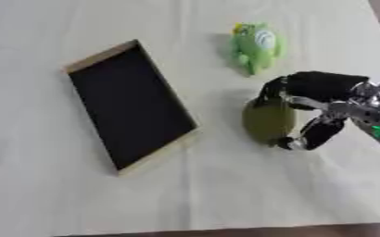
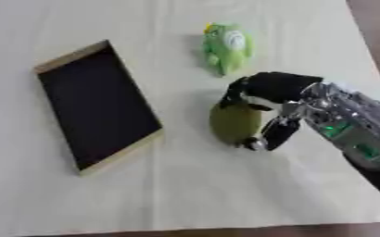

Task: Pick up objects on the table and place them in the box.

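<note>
Right hand (image 2: 278,104) enters from the right and is curled round an olive-green object (image 1: 268,121), fingers over its top and far side, thumb against its near side, so the round body cannot roll out. Whether the object rests on the table (image 1: 225,194) or is just clear of it cannot be told. It sits right of the box (image 1: 128,104), near the long wooden rim and outside it. The box lies flat, open side up, dark interior showing nothing inside. A green toy (image 1: 258,45) lies beyond the hand, apart from it, untouched. Left hand does not show. Judgement: grasp stage; transfer to the box remains.
</note>
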### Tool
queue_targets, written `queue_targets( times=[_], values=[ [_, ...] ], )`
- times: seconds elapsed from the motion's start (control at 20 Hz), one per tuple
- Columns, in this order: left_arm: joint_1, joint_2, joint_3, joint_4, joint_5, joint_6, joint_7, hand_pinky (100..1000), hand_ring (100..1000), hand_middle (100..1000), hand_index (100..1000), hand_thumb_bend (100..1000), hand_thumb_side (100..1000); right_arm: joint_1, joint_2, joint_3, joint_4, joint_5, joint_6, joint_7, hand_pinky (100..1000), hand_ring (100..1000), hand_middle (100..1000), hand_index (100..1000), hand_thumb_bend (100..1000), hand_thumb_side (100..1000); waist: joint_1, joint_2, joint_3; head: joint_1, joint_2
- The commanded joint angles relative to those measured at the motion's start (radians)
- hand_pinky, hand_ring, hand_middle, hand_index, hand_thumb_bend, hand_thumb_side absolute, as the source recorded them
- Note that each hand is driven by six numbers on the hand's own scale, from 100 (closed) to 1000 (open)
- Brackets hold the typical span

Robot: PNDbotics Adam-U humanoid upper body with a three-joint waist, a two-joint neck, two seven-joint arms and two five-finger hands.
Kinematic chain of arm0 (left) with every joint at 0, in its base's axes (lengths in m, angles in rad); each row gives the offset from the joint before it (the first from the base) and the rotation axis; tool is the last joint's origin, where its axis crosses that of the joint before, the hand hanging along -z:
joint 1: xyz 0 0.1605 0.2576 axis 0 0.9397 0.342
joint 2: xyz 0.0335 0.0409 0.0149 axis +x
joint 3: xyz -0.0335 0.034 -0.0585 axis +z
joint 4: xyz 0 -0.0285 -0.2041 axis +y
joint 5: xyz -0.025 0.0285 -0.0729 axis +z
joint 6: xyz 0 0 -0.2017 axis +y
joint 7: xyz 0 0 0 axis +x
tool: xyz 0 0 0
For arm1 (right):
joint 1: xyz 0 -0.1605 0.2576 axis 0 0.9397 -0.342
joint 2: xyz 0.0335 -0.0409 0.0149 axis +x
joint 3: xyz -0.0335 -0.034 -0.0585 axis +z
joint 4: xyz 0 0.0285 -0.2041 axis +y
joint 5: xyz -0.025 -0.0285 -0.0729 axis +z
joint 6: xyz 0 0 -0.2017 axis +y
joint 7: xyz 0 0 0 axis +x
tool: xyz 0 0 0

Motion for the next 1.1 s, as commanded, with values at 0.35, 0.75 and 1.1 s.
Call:
queue_targets(
  times=[0.35,0.75,1.1],
  values=[
    [-0.007,0.012,0.002,-0.017,0.006,-0.003,-0.005,730,813,832,861,541,684,-0.001,-0.024,-0.021,-0.040,-0.025,0.039,-0.123,845,692,616,679,100,100,0.005,-0.016,0.001,0.001,-0.010],
    [-0.002,0.014,0.002,-0.017,0.008,-0.005,-0.005,729,809,827,861,535,684,-0.052,-0.033,-0.059,-0.143,-0.082,0.016,-0.261,841,668,597,655,100,100,0.005,-0.022,0.000,0.004,-0.007],
    [-0.002,0.018,-0.006,-0.017,0.011,-0.008,-0.014,729,807,825,858,532,685,-0.278,0.094,-0.018,-0.148,-0.123,-0.046,-0.218,840,658,594,653,100,100,0.000,-0.036,-0.002,0.000,0.002]
  ],
)
